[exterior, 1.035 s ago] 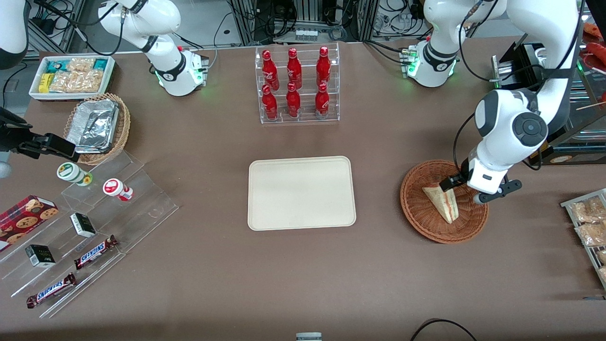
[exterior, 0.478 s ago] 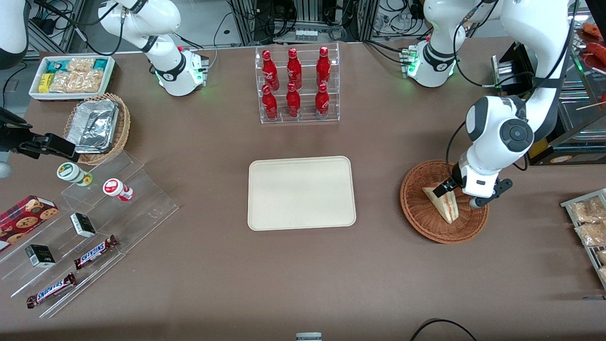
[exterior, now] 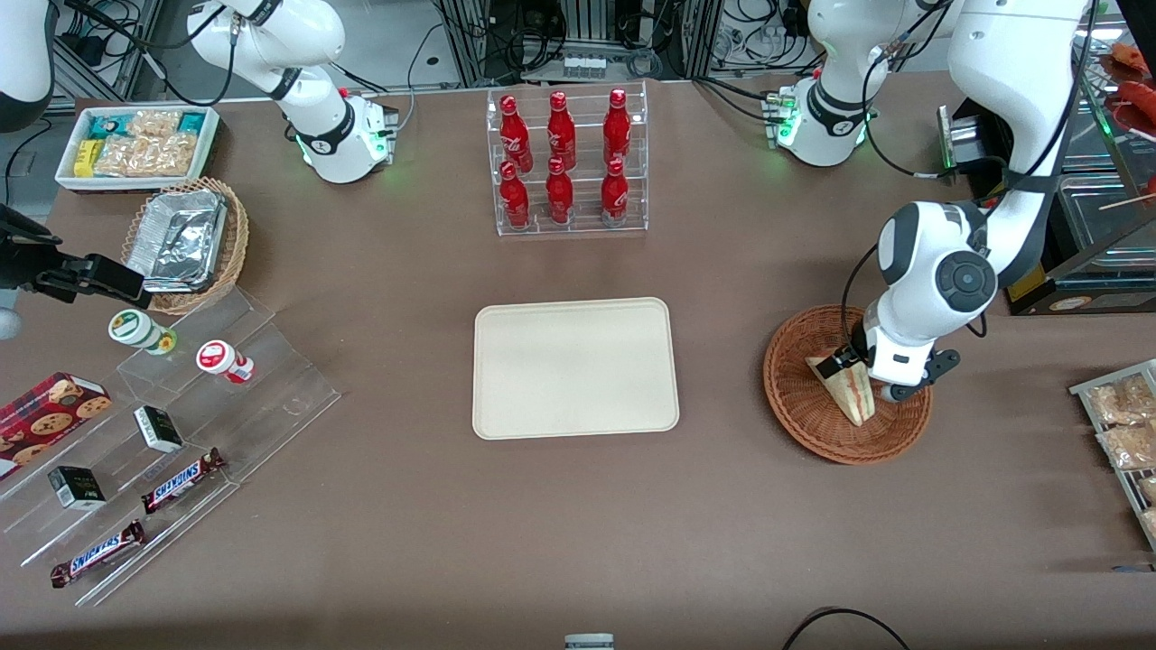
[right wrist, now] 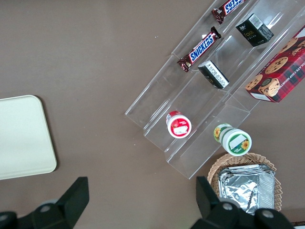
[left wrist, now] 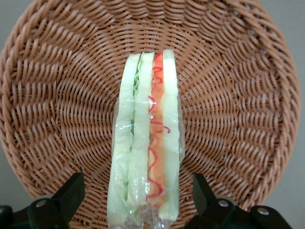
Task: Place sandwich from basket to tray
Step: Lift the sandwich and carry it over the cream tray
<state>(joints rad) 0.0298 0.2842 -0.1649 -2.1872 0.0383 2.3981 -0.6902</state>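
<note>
One sandwich (left wrist: 146,143) is lying on edge in the round woven basket (exterior: 813,424), wrapped in clear film, its green and orange filling showing. It is looking light, soft and easily crushed, and the film is looking slippery; squeezing gently across the two flat bread faces seems the safest hold. Just above it, the gripper (left wrist: 139,200) is hanging with its fingers (left wrist: 71,191) spread wide on either side of the wedge, holding nothing. Toward the middle of the desk (exterior: 578,524), the beige tray (exterior: 574,368) is waiting bare.
</note>
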